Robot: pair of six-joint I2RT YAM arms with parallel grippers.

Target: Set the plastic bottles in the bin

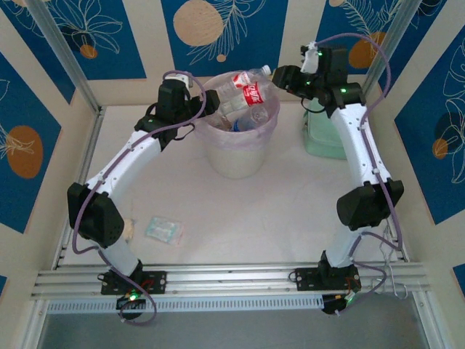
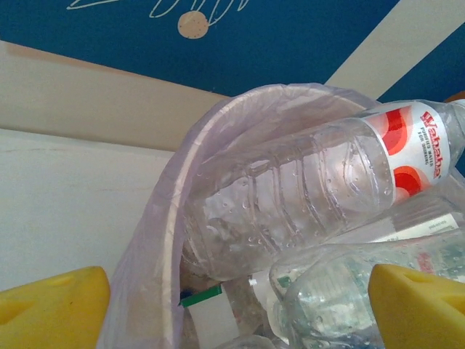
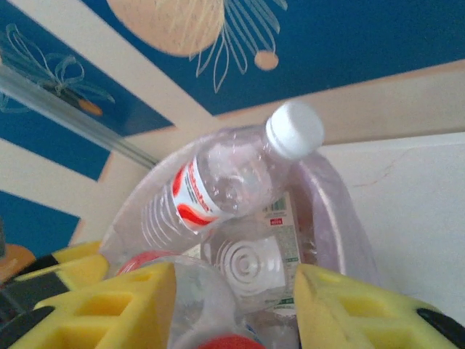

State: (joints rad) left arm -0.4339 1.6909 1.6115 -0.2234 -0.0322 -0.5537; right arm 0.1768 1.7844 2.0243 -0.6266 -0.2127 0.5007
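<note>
We find the bottles piled in the bin [image 1: 236, 161], which stands at the far middle of the tabletop [image 1: 290, 203]. The pile rises to the rim and above it. On top lies a red-labelled bottle [image 1: 247, 91]. Its long axis runs from the left side of the bin toward the far right, and its white cap [image 3: 294, 129] juts over the rim there.

The right end effector [image 1: 280, 75] hovers at that far right edge, just beside the cap end, so we judge the right arm the nearer one for pressing or shifting this bottle. Its fingers stand apart with another clear bottle [image 3: 196, 305] between them. We cannot tell whether they pinch it.

The left end effector [image 1: 205, 104] sits at the bin's left rim, spread wide and holding nothing, and faces the bottle's base end. On the tabletop we see a flat clear packet [image 1: 163, 230], well apart from the bin.
</note>
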